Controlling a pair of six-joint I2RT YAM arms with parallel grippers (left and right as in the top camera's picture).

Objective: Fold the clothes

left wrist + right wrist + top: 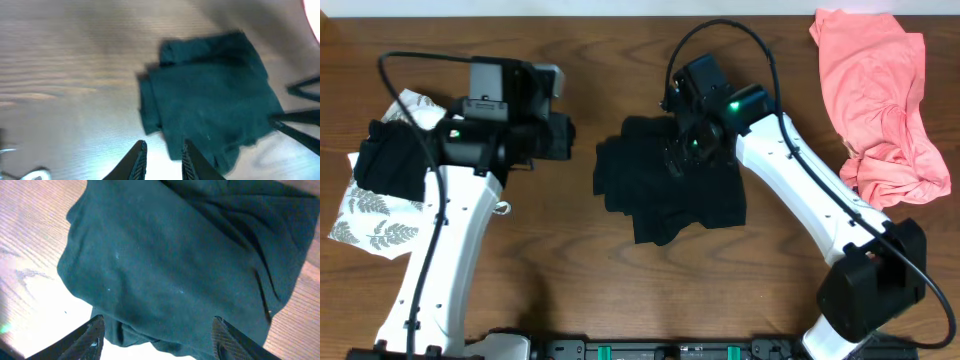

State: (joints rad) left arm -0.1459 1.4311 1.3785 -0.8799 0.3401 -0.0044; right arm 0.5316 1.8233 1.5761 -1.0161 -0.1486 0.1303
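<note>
Black fabric marks the reference item: the black short-sleeved shirt [670,190] lies crumpled into a rough, partly folded bundle on the wooden bench [550,280], near its middle, and all positions below are given relative to this shirt. Its outline is uneven, with layers overlapping and one lobe reaching toward the left arm. The right hand [157,332] is positioned directly above the shirt's far portion. In the right wrist view its two fingers [92,335] stand wide apart over the cloth with nothing clamped between them; whether the tips touch the fabric cannot be determined. The left hand [162,150] is off the shirt, on the shirt's left side, above bare wood. In the left wrist view its fingers [140,155] show a narrow gap between the tips, with nothing in that gap, and the shirt's nearest edge lies just beyond them. This view is blurred, so fine detail of the cloth cannot be read. A salmon-pink garment [880,100] lies in a loose heap well to the right of the shirt, at the bench's far right corner. A white leaf-print garment [380,225] lies well to the left of the shirt, beyond the left arm, and a second black garment [390,165] rests on top of it. Neither heap touches the shirt. A green indicator light [733,103] is lit on the right wrist, above the shirt's far edge.
</note>
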